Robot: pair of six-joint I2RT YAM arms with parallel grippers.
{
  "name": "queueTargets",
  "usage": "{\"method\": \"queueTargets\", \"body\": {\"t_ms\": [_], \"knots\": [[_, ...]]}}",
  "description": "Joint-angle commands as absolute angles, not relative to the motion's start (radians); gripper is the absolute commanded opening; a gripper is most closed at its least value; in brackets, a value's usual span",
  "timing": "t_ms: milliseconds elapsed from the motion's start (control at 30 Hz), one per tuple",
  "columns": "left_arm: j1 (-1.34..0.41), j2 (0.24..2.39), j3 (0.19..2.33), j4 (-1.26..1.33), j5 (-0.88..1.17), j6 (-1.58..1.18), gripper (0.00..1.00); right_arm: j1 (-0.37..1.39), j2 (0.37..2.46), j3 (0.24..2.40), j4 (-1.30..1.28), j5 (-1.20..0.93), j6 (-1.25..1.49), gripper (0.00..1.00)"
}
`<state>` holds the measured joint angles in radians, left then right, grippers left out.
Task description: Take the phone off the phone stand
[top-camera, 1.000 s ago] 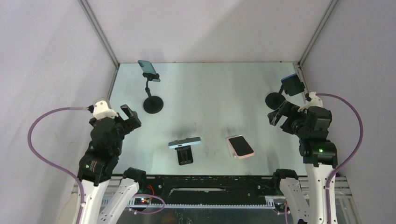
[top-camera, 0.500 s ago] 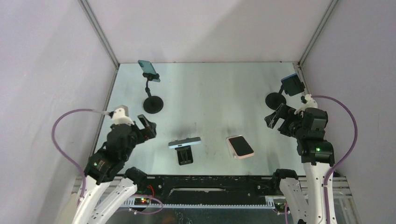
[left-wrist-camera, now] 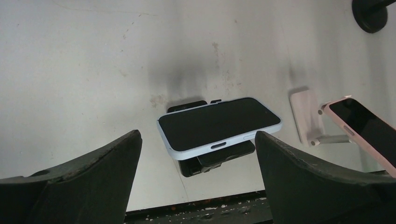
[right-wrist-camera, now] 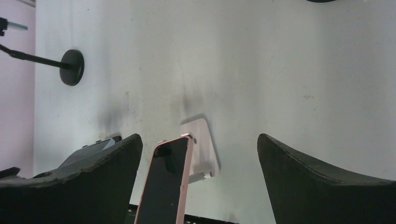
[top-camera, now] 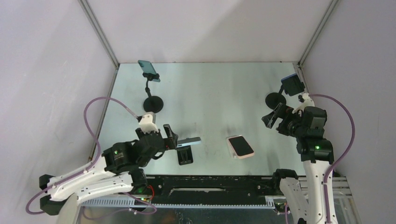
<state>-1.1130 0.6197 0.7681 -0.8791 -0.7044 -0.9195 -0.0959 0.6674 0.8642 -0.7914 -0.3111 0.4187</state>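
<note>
Both pincers gape, grasping nothing. Left pincer [top-camera: 171, 136] hovers just beside the phone [left-wrist-camera: 219, 123], which lies on its stand [left-wrist-camera: 212, 161] near the surface's [top-camera: 210, 93] near edge; right pincer [top-camera: 272, 116] hangs by the right edge.

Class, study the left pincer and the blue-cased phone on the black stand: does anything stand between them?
Nothing visible does. The open left pincer faces the blue-cased phone on its black stand, and the left wrist view shows only bare table between them.
</note>
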Motion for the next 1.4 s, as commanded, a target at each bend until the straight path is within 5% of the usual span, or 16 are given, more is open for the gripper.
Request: {"method": "queueTargets", "body": {"t_ms": [0,133,500,767,1367], "knots": [[-1.139,0.642,0.78,-0.885,-0.8,-1.052,0.98,-0.073,0.679,0.867,-0.736,-0.393,0.418,0.94],[-1.114,0.609,0.807,-0.881,-0.817,-1.003,0.98,0.059,0.706,0.872,-0.727,-0.321,0.427,0.94],[-0.706,0.542,0.877,-0.884,-0.569,-0.683,0.98,0.482,0.96,1.008,-0.766,-0.094,0.412,0.97],[-0.586,0.585,0.947,-0.909,-0.554,-0.515,0.98,0.572,1.184,1.131,-0.959,0.013,0.413,0.99],[-0.541,0.524,0.902,-0.885,-0.646,-0.41,0.98,0.63,1.191,1.154,-0.961,0.116,0.532,0.97]]}}
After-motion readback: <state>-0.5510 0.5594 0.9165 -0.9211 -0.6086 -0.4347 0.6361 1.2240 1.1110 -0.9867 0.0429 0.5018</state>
